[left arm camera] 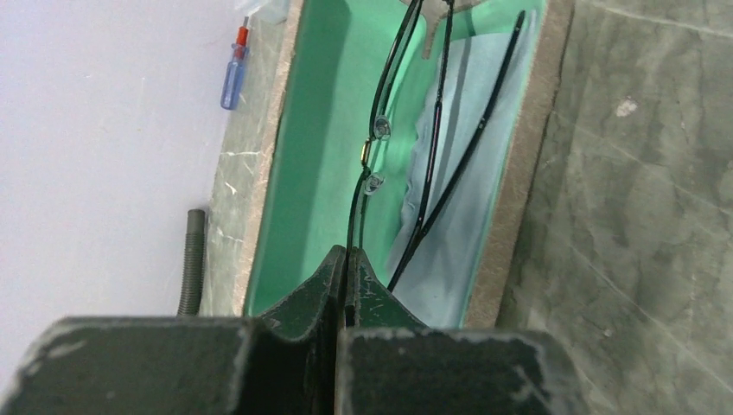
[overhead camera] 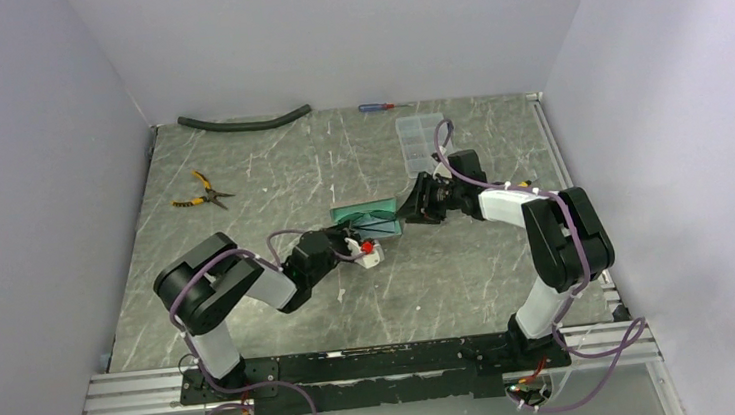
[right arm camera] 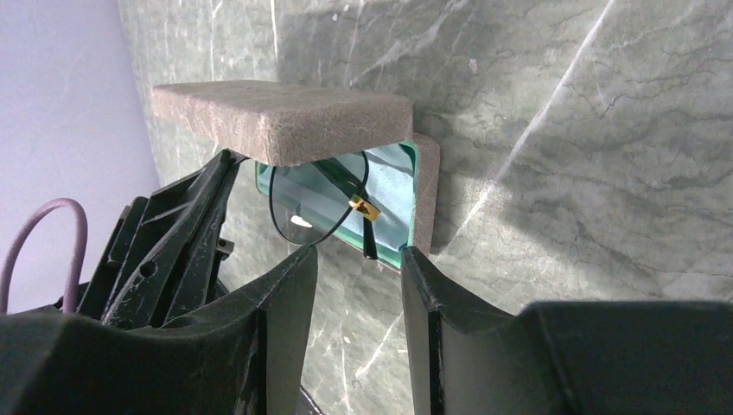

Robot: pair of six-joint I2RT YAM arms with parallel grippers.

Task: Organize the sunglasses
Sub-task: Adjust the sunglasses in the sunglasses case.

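1. Near the front edge of the bench (overhead camera: pixel 450 281), both arms reach forward from their bases to meet at the middle.
2. At the middle, the left pincer (left arm camera: pixel 347 264) is closed tight on the thin wire rim of the sunglasses (left arm camera: pixel 365 150), at one end of the frame.
3. The sunglasses sit on edge inside the open case (left arm camera: pixel 523 173), over its green lining and a pale blue cloth (left arm camera: pixel 458 216). Their slim arms run along the case. Whether the frame rests on the lining I cannot tell.
4. Handling, as I judge it:
   - The pair looks very light, springy and easy to bend.
   - The wire is slick, and the lenses would scratch or smear.
   - Hold it by the rim or near a hinge, never on a lens or far out on an arm.
   - Lower it gently so the arms do not catch on the cloth.
5. Just beyond, at the right end of the case, the right pincer (right arm camera: pixel 359 259) stands part open with nothing between its jaws. The raised lid (right arm camera: pixel 285 117) is ahead of it.
6. Toward the left edge, well apart, lie pliers (overhead camera: pixel 200 192).
7. Further back on the right is a clear box (overhead camera: pixel 421 141).
8. Along the far edge lie a screwdriver (overhead camera: pixel 375 107) and a dark hose (overhead camera: pixel 246 122).
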